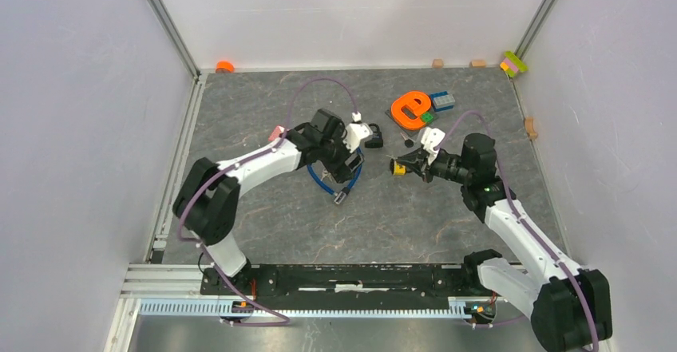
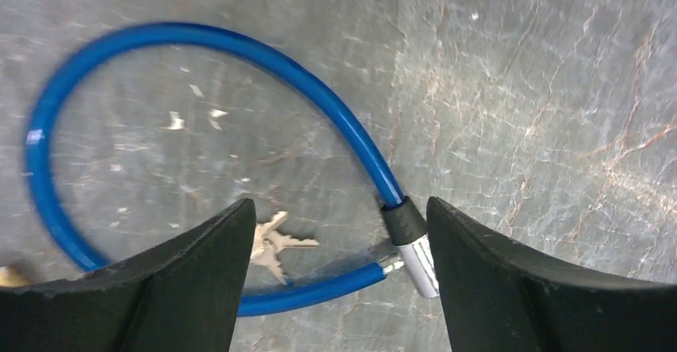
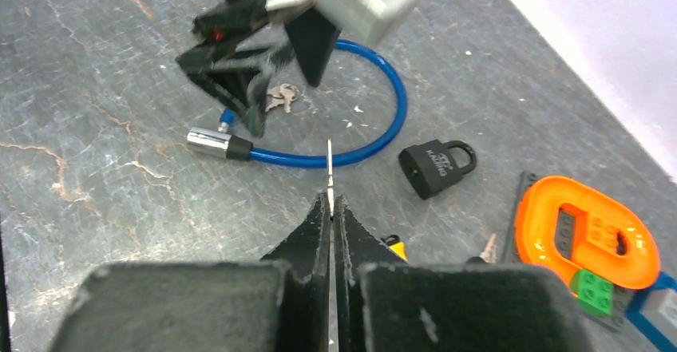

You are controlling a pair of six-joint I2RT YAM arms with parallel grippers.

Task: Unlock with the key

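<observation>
**A:** Biggest things first: what is under the fingers?

**B:** The grey marbled table [image 1: 415, 224], with both arms bent in over its middle. The left gripper [image 2: 335, 288] points down at it. The right gripper [image 3: 330, 202] reaches in higher up from the other side, its tips towards the left one

**A:** And the blue loop?

**B:** That is the cable lock [image 2: 199, 45]. It curls out ahead of the left fingers [image 2: 176, 288] and comes back between them. Its black collar and silver end barrel [image 2: 415, 256] lie just inside the finger on the view's right, touching or nearly so, I cannot tell which. Those fingers stand wide apart, released, gripping nothing

**A:** Anything past the right fingers?

**B:** Off to their right, well apart, lies an orange e-shaped piece [image 3: 587, 232] with a green brick [image 3: 592, 292] against it. Nearer, ahead and a little right of the tips, the black padlock [image 3: 437, 168] lies flat just outside the cable's curve

**A:** The smaller bits?

**B:** A bunch of silver keys [image 2: 275, 244] lies inside the loop, just beside the inner edge of the left gripper's other finger

**A:** And the key for the job?

**B:** The right fingers are clenched on it. The key [image 3: 330, 164], a thin metal blade seen edge-on, sticks straight out from between the tips, pointing toward the cable. A small yellow bit [image 3: 395, 248] shows just beside those fingers, and whether it belongs to the key I cannot tell
</observation>
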